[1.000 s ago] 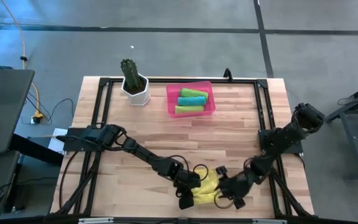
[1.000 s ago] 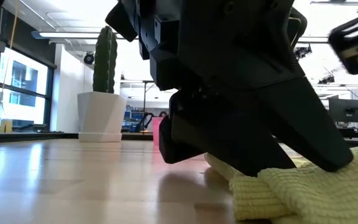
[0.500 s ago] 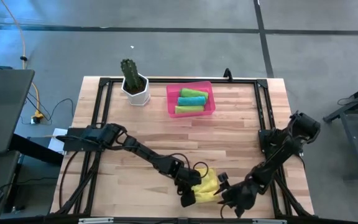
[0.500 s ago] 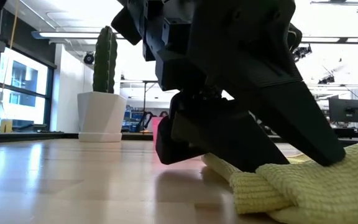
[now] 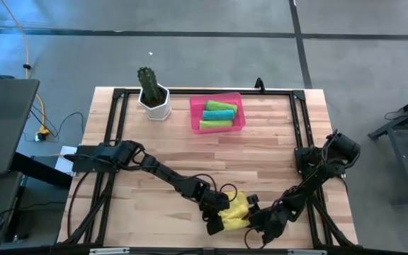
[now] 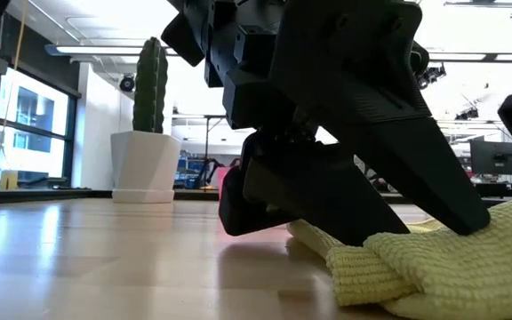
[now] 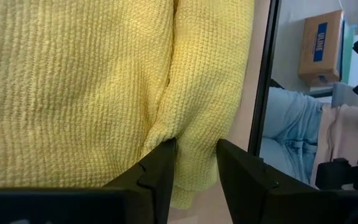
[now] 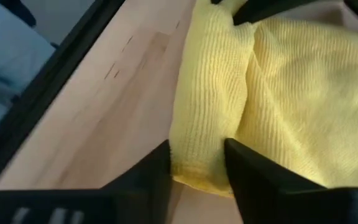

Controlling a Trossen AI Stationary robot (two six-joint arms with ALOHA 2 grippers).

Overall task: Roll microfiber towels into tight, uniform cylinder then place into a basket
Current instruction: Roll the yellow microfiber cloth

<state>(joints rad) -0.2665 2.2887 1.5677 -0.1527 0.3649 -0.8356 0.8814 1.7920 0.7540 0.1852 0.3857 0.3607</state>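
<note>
A yellow microfiber towel (image 5: 235, 207) lies bunched and partly rolled near the table's near edge, resting on the wood (image 6: 434, 271). My left gripper (image 5: 216, 218) is shut on its left side. My right gripper (image 5: 255, 222) is shut on its right, near side. At the far middle the pink basket (image 5: 194, 117) holds three rolled towels: a lime green one (image 5: 220, 105), a teal one (image 5: 218, 115) and another lime green one (image 5: 215, 124). My left gripper pinches a thick fold at the towel's edge (image 7: 194, 134) between its two fingers (image 7: 157, 171). It comes slanting down from the table's left. The towel lies on the table, slack and bunched. My right gripper has the towel's rolled edge (image 8: 199, 140) between its two fingers (image 8: 244, 168), several layers thick. It comes slanting down from the table's right and near side. The roll rests on the wood.
A white pot with a cactus (image 5: 154, 95) stands at the far left, left of the basket. A black frame rail (image 5: 310, 212) runs along the table's edges, close to my right arm. Bare wood lies between the towel and the basket.
My right gripper has sunk toward the table and moved a little toward the near edge and the towel, closing in on the rolled edge. My left gripper has kept its hold and stayed still. The yellow towel has stayed bunched in place.
</note>
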